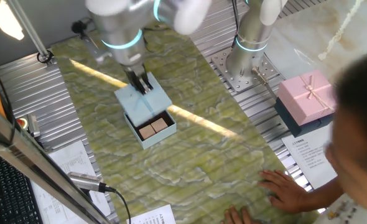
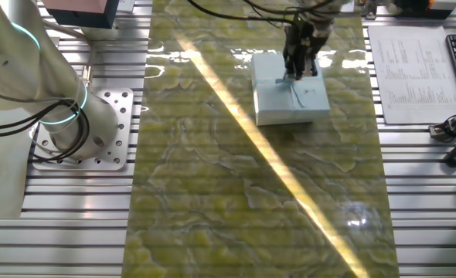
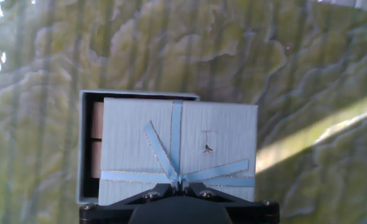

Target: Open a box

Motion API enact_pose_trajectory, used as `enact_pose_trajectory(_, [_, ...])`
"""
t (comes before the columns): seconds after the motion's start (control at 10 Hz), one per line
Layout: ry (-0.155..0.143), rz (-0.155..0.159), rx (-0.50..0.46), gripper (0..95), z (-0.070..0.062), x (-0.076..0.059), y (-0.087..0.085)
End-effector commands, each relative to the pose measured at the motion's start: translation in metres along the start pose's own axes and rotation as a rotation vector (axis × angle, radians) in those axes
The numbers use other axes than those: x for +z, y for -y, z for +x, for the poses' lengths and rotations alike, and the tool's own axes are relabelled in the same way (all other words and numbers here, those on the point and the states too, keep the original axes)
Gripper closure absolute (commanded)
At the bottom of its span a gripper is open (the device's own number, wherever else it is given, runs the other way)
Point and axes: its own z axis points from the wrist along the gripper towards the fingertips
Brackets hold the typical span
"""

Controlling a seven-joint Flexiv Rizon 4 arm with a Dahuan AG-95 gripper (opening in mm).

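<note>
Gripper (image 3: 178, 190) pinches lid (image 3: 178, 149) bow; one fixed view shows blocks (image 1: 154, 128)

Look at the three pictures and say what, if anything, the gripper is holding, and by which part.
The gripper is holding the pale-blue lid by its ribbon bow, with the lid shifted partly off the box.

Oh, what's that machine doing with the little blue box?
The robot arm's claw is at the ribbon bow on the pale-blue lid of a small gift box. The lid sits shifted off to one side, so the box is partly open and two tan blocks show inside. A pink gift box sits off to the side, untouched. A person's hand rests on the green mat at the table's edge, away from the box.
</note>
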Motion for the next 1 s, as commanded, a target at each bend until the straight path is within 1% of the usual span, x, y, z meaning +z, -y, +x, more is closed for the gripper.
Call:
enact_pose_trajectory(0.1, [-0.004, -0.002, -0.06, 95.0, -0.005, -0.012, 0.037])
enact_pose_trajectory(0.2, [-0.004, -0.002, -0.068, 95.0, -0.006, -0.013, 0.043])
enact_pose_trajectory(0.3, [-0.003, -0.003, -0.101, 95.0, -0.008, -0.013, 0.068])
enact_pose_trajectory(0.4, [0.001, -0.004, -0.119, 95.0, -0.008, -0.011, 0.081])
enact_pose_trajectory(0.8, [0.011, 0.001, -0.149, 95.0, -0.005, 0.008, 0.111])
enact_pose_trajectory(1.0, [0.014, 0.003, -0.152, 95.0, -0.006, 0.014, 0.117])
